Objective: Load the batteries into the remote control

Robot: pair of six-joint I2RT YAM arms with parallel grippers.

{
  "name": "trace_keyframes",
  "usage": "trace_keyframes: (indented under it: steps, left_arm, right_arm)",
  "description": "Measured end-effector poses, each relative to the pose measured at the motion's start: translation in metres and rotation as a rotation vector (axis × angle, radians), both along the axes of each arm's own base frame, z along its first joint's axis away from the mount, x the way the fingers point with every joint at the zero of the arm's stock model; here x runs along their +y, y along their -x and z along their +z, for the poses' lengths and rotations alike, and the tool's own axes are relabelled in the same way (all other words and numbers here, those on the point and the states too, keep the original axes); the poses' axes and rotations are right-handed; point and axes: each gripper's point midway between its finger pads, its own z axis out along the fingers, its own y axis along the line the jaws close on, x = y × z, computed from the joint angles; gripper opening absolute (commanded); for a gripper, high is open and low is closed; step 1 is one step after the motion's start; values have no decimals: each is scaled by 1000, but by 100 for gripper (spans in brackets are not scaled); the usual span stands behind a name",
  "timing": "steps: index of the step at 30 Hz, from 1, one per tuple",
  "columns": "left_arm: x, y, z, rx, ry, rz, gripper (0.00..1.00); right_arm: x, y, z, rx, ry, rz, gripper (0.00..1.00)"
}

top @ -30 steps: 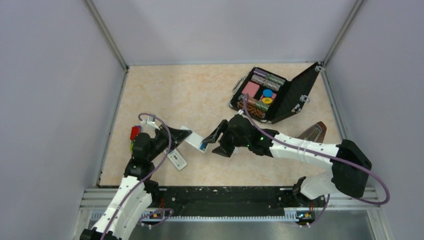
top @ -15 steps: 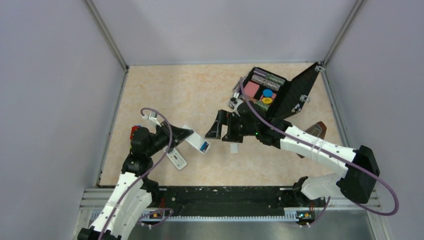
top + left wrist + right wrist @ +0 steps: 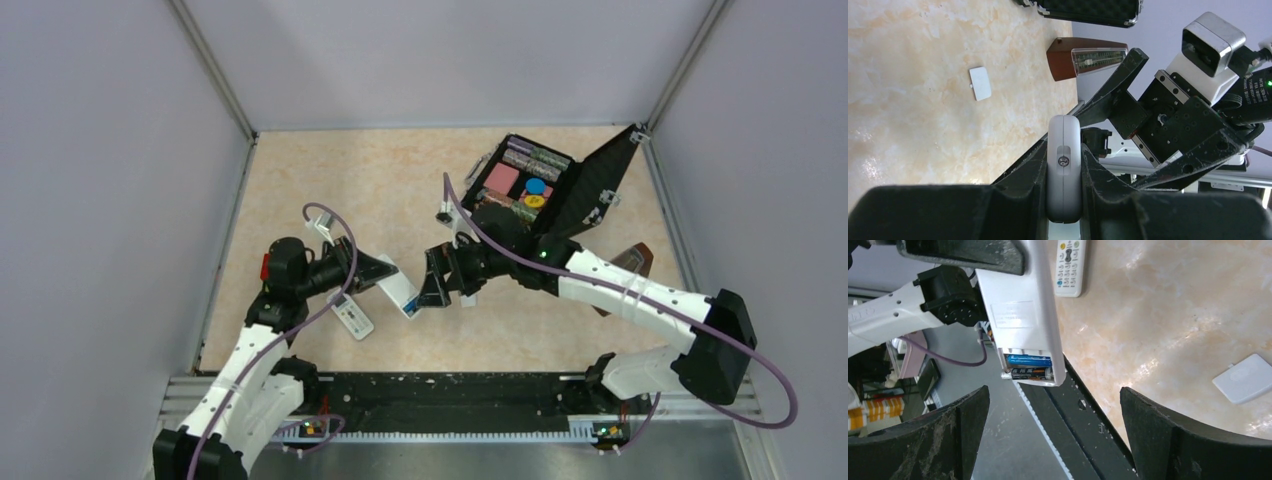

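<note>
R pincer [image 3: 1053, 407] swung back, open beside remote control [image 3: 1020, 305] holding 2 batteries [image 3: 1029, 367]; L pincer [image 3: 1064, 152] clenches it.

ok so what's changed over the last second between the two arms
The right gripper pulled back toward the poker chip case, then returned to the open end of the remote control, fingers open and empty. The left gripper shifted the remote slightly right to meet it. Unchanged: the left grip on the remote; the battery cover and the second remote lie where they were.
</note>
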Motion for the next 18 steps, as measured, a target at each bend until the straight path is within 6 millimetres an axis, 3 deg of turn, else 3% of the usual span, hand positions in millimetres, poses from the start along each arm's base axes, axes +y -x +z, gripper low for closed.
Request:
trace_keyframes:
  steps: [8, 13, 18]
  left_arm:
    - [-3, 1, -3, 33, 13, -24, 0]
    - [-3, 2, -2, 39, 19, -30, 0]
    - [-4, 3, -1, 38, 20, -35, 0]
  right_arm:
    - [21, 25, -10, 19, 0, 97, 99]
    - [26, 24, -25, 51, 31, 80, 95]
    - [32, 20, -19, 41, 1, 61, 91]
